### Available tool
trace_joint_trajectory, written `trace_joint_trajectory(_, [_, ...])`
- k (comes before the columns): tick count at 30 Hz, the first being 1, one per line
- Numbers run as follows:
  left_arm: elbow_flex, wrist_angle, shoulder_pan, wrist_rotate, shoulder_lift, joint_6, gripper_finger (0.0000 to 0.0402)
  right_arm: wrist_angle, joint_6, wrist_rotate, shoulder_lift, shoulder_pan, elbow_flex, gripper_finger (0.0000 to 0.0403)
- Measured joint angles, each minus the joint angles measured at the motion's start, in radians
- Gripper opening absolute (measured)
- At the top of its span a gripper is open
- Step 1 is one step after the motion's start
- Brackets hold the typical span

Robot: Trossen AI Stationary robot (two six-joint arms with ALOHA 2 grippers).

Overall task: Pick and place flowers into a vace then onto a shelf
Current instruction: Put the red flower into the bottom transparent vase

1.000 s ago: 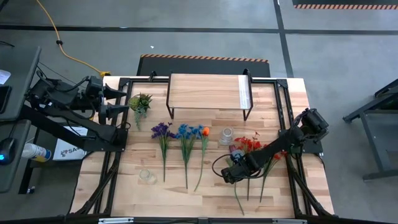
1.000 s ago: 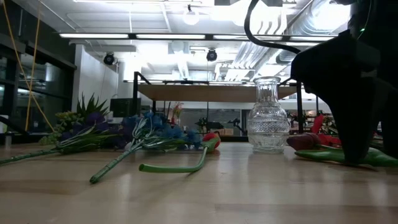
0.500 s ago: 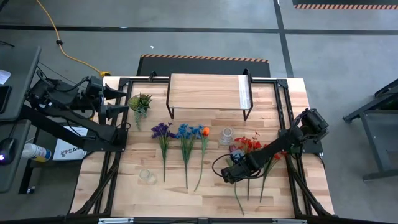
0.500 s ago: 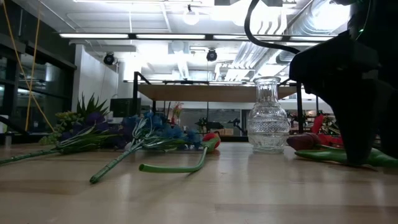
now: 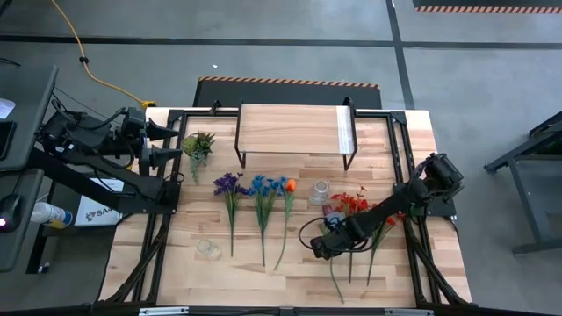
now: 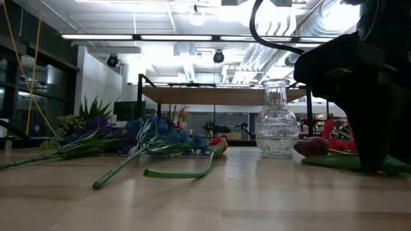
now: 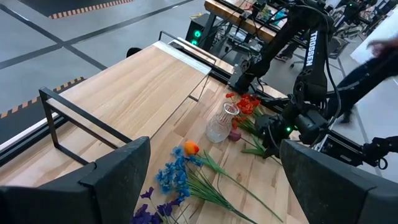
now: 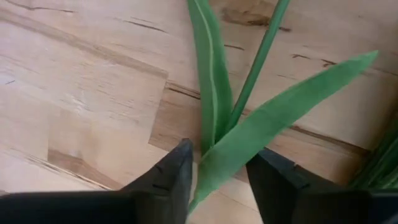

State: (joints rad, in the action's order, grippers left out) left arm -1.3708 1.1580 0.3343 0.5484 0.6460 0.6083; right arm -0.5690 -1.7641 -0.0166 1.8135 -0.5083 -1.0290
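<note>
The flowers lie in a row on the wooden table: purple (image 5: pixel 230 184), blue (image 5: pixel 262 186), orange (image 5: pixel 290 185) and a red bunch (image 5: pixel 351 204). Their stems point toward the near edge. A clear glass vase (image 5: pixel 320 190) (image 6: pixel 277 122) stands upright between the orange and red ones. The shelf (image 5: pixel 294 130) stands at the far edge. My right gripper (image 5: pixel 318 246) (image 8: pixel 217 171) is down at the table on the red flowers' stems, closing on a leaf. My left gripper (image 5: pixel 171 145) (image 7: pixel 214 162) waits open off the far-left corner. My right gripper comes from above, pointing down, with one finger (image 8: pixel 177 177) on each side of a red flower's long green leaf (image 8: pixel 230 149), beside its stem (image 8: pixel 255 68). The leaf fills the gap between the fingertips. The flower lies flat on the table, its stem running away from the fingers.
A small green spiky plant (image 5: pixel 198 145) stands by the shelf's left leg. A small clear glass (image 5: pixel 208 248) sits near the table's near-left part. Black frame rails run along both table sides. Bare wood lies near the near edge, in front of the purple and blue stems.
My right gripper has crept a little toward the table's left while staying low on the table. In the low view the red bloom and the green leaf beside it have shifted the same way with it.
</note>
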Motion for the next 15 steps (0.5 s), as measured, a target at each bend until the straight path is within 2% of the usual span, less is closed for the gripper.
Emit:
trace_joint_trajectory(10, [0.0, 0.002, 0.0, 0.0, 0.0, 0.0, 0.039, 0.027, -0.021, 0.024, 0.001, 0.0, 0.001, 0.0012])
trace_joint_trajectory(15, [0.0, 0.005, 0.0, 0.0, 0.0, 0.0, 0.039, 0.012, -0.022, 0.04, 0.004, 0.0, -0.02, 0.0019])
